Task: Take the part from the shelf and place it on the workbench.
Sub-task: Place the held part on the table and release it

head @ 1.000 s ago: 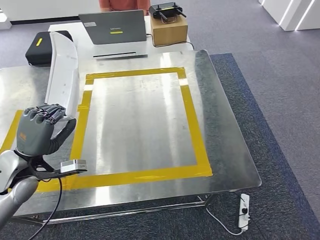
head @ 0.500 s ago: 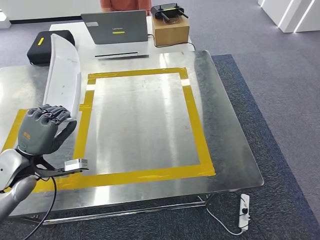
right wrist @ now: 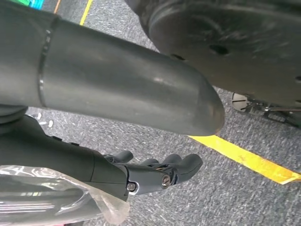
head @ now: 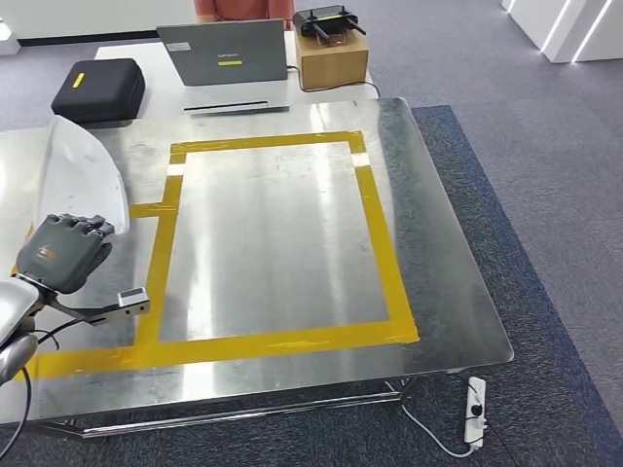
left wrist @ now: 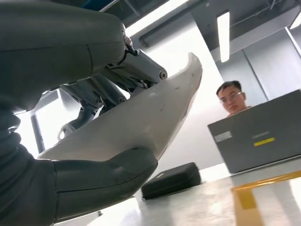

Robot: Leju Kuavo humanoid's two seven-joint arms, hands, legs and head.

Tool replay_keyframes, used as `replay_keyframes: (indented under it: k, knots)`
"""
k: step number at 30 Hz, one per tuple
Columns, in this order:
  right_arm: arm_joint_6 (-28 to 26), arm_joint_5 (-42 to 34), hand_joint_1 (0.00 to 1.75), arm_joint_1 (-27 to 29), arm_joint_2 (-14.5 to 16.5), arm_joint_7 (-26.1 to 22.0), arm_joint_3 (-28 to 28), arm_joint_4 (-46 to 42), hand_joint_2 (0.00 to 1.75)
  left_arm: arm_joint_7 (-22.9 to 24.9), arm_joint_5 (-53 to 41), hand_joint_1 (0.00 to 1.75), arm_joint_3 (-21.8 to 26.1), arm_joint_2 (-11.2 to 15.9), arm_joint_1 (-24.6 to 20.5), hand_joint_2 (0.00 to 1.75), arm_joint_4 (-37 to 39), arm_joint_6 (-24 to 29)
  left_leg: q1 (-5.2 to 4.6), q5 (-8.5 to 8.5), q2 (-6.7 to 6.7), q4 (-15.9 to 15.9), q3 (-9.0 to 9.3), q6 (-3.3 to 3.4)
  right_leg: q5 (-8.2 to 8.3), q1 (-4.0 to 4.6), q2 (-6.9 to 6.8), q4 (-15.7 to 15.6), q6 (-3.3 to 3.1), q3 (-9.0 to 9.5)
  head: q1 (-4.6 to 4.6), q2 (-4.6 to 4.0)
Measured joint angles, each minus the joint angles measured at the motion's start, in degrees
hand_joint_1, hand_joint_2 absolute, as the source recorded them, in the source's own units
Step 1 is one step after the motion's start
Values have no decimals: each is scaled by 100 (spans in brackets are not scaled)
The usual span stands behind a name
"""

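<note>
One white part [head: 79, 175] sits gripped by left hand [head: 60, 253] fingers [left wrist: 106, 89] at lower left over the tabletop [head: 279, 233]; laptop [head: 224, 51], case [head: 97, 89], box [head: 331, 53] line the top. Right hand [right wrist: 156, 172] hangs empty, fingers loosely apart.

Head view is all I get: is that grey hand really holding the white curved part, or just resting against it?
Observer: Holding it. The left wrist view shows the left hand with its thumb under the white part and its fingers over the top.
Operator: And the other hand?
Observer: The right hand hangs above grey carpet near a yellow line, with nothing in it.
</note>
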Motion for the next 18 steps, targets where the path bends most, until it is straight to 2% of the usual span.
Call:
replay_keyframes:
  k: [9, 18]
  knots:
    - [14, 21, 0, -13, 1, -4, -54, 0, 0, 243, -218, 175, -8, 64, -29, 175, 294, -130, -1, 0, 0, 1, -2, 0, 0, -2, -2, -1, 0, -1, 0, 0]
    - [-5, 56, 0, -14, 1, 14, -78, 0, 0, 160, -84, 175, -92, 39, -206, 175, 346, -1225, -1, 0, 0, 3, -2, 0, 1, -1, -2, -1, 1, -1, 1, 0]
